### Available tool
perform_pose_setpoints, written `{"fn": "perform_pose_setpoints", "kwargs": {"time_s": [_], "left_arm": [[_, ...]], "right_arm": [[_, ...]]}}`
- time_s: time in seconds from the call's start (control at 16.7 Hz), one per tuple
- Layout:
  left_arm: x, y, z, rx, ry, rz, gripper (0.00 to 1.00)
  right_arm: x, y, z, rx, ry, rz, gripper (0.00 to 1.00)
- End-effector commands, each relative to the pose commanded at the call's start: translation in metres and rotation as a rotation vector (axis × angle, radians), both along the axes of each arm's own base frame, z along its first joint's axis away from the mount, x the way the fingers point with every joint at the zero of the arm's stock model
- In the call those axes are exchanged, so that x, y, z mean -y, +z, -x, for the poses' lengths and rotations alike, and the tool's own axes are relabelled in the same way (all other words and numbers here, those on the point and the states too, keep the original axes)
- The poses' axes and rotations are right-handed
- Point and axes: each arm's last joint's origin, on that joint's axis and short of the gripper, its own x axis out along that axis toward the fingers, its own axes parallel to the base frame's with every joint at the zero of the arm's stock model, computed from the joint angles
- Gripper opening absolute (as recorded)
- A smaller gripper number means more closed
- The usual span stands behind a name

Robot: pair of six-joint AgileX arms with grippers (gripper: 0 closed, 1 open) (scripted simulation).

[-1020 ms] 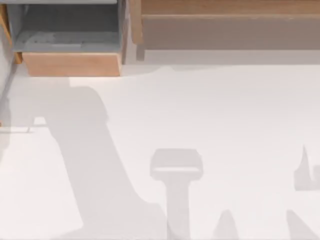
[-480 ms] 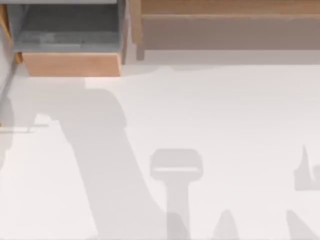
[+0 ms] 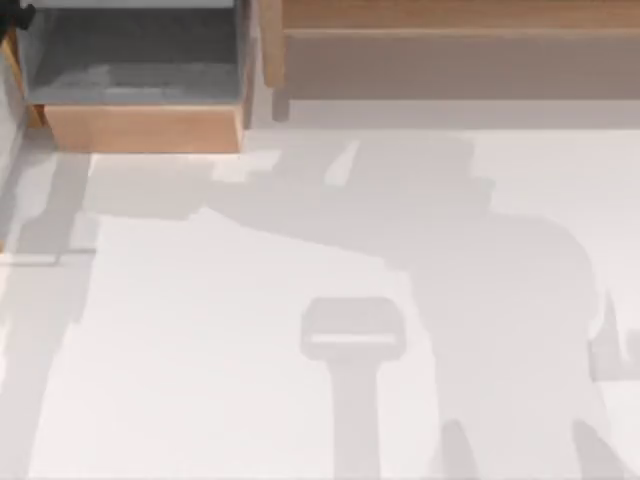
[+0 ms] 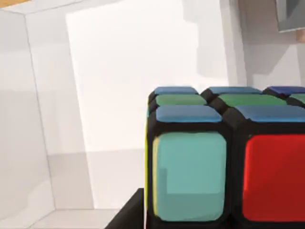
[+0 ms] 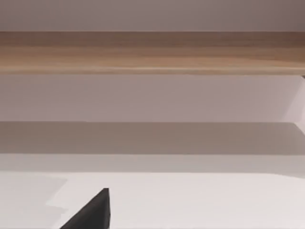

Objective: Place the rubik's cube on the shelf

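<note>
1. Left gripper (image 4: 127,217) is closed on the rubik's cube (image 4: 224,157). In the left wrist view one dark finger lies against the cube's lower edge, and the cube sits right in front of the camera.
2. The cube faces the camera with a light teal square beside a red one. Blue and green squares run along its upper side, a thin yellow strip shows at one edge, and black lines divide all the squares.
3. Behind the cube stand plain white panels that meet in a corner. A small grey and wood corner piece (image 4: 291,19) shows farther off. I cannot tell how the cube lies relative to the shelf.
4. Right gripper (image 5: 93,214) shows as one dark tip at the edge of the right wrist view, low over the white table (image 5: 200,200). I cannot tell whether it is open or closed. It faces the shelf's (image 5: 152,52) wooden ledge.
5. In the top view the shelf (image 3: 460,62) runs along the far edge at the right, with its wood ledge above a tan-grey front face.
6. Left of the shelf sits the grey-lined box compartment (image 3: 140,128) with a wood front.
7. Broad grey shadows lie across the table (image 3: 250,400).
</note>
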Motion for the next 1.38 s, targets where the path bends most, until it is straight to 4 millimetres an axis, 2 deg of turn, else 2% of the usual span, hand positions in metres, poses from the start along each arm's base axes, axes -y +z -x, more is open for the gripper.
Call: {"fn": "perform_pose_setpoints", "kwargs": {"time_s": [0.12,0.3,0.54,0.72,0.84,1.02,1.2,1.38], "left_arm": [[0.052,0.000,0.008,0.015,-0.099,-0.061,0.00],[0.131,-0.018,0.025,0.040,-0.254,-0.144,0.00],[0.225,-0.059,0.056,0.112,-0.439,-0.232,0.00],[0.280,-0.097,0.080,0.206,-0.538,-0.267,0.00],[0.307,-0.122,0.094,0.285,-0.578,-0.273,0.00],[0.337,-0.155,0.107,0.432,-0.597,-0.249,0.00],[0.357,-0.178,0.116,0.613,-0.571,-0.180,0.00],[0.369,-0.189,0.119,0.820,-0.502,-0.068,0.00]], "right_arm": [[0.000,0.000,0.000,0.000,0.000,0.000,1.00],[0.000,0.000,0.000,0.000,0.000,0.000,1.00],[0.000,0.000,0.000,0.000,0.000,0.000,1.00],[0.000,0.000,0.000,0.000,0.000,0.000,1.00],[0.000,0.000,0.000,0.000,0.000,0.000,1.00],[0.000,0.000,0.000,0.000,0.000,0.000,1.00],[0.000,0.000,0.000,0.000,0.000,0.000,1.00],[0.000,0.000,0.000,0.000,0.000,0.000,1.00]]}}
